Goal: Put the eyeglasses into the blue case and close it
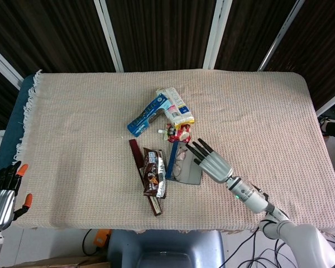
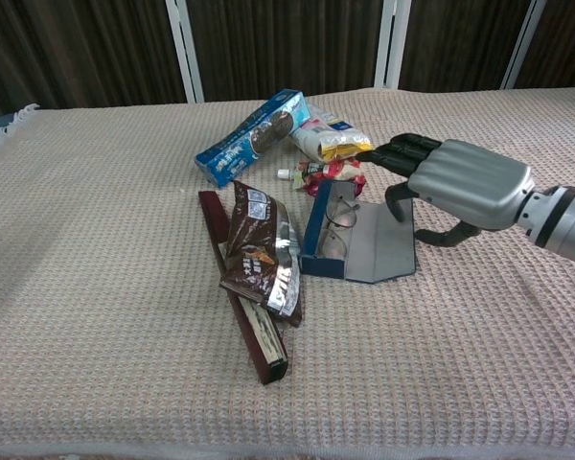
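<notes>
The blue case (image 1: 183,166) (image 2: 314,228) lies open near the table's middle, grey lining up, its blue wall standing on the left side. Thin-rimmed eyeglasses (image 1: 177,162) (image 2: 338,217) lie inside against that wall. My right hand (image 1: 213,163) (image 2: 463,182) is at the case's right side, fingers (image 2: 395,153) stretched out over its far right corner and thumb down on the grey flap; it holds nothing. My left hand (image 1: 2,192) hangs off the table's near left corner, fingers apart and empty, seen only in the head view.
A brown snack wrapper (image 1: 155,174) (image 2: 260,255) over a long dark red box (image 1: 137,159) (image 2: 253,335) lies right beside the case's left side. Behind the case are a red pouch (image 1: 180,134) (image 2: 332,172), a white-yellow bag (image 1: 176,108) (image 2: 332,138) and a blue cookie box (image 1: 147,116) (image 2: 252,138).
</notes>
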Controlling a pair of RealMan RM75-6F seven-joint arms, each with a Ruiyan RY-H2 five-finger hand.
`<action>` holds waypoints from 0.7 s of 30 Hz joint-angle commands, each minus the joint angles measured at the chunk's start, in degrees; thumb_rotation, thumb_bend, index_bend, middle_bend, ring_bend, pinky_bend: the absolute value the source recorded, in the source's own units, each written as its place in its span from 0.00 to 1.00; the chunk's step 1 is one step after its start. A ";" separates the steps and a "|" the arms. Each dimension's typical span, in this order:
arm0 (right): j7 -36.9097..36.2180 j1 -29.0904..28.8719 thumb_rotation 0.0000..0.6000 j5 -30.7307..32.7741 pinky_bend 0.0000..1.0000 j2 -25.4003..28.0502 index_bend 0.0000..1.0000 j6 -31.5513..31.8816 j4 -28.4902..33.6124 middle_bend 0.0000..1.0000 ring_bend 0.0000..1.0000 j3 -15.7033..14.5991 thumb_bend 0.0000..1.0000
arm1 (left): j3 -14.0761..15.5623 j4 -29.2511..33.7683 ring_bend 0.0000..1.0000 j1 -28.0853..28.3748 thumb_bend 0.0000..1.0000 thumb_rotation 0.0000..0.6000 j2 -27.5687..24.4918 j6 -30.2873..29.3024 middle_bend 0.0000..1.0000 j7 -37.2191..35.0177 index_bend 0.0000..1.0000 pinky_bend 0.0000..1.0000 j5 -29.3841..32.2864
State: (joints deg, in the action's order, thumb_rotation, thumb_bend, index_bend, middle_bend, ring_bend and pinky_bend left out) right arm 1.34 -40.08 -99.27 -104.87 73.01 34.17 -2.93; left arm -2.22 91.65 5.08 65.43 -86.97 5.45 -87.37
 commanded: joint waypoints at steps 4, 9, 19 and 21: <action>2.23 -1.70 1.00 1.15 0.00 0.36 0.63 -1.89 2.57 0.11 0.00 1.51 0.45 | -0.06 0.03 0.00 -0.01 0.41 1.00 -0.10 0.07 0.00 -0.17 0.00 0.08 0.15; 3.53 -2.83 1.00 2.31 0.00 -0.22 0.64 -4.27 3.43 0.11 0.00 2.49 0.45 | -0.13 0.02 0.00 0.00 0.41 1.00 -0.16 0.11 0.00 -0.30 0.00 0.08 0.28; 4.18 -4.19 1.00 3.68 0.00 -1.84 0.67 -6.86 2.76 0.13 0.00 3.41 0.49 | -0.25 -0.09 0.00 -0.16 0.41 1.00 -0.45 -0.20 0.00 -1.21 0.00 0.08 0.30; 4.27 -4.12 1.00 3.58 0.00 -1.84 0.69 -6.76 2.83 0.14 0.00 3.20 0.53 | -0.23 -0.15 0.00 -0.20 0.41 1.00 -0.50 -0.34 0.00 -1.45 0.00 0.08 0.16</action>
State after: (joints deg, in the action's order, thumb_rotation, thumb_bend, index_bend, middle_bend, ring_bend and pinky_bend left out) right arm 5.59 -44.22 -95.66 -106.71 66.22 36.98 0.30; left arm -2.46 91.52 4.90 64.95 -87.27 4.04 -87.17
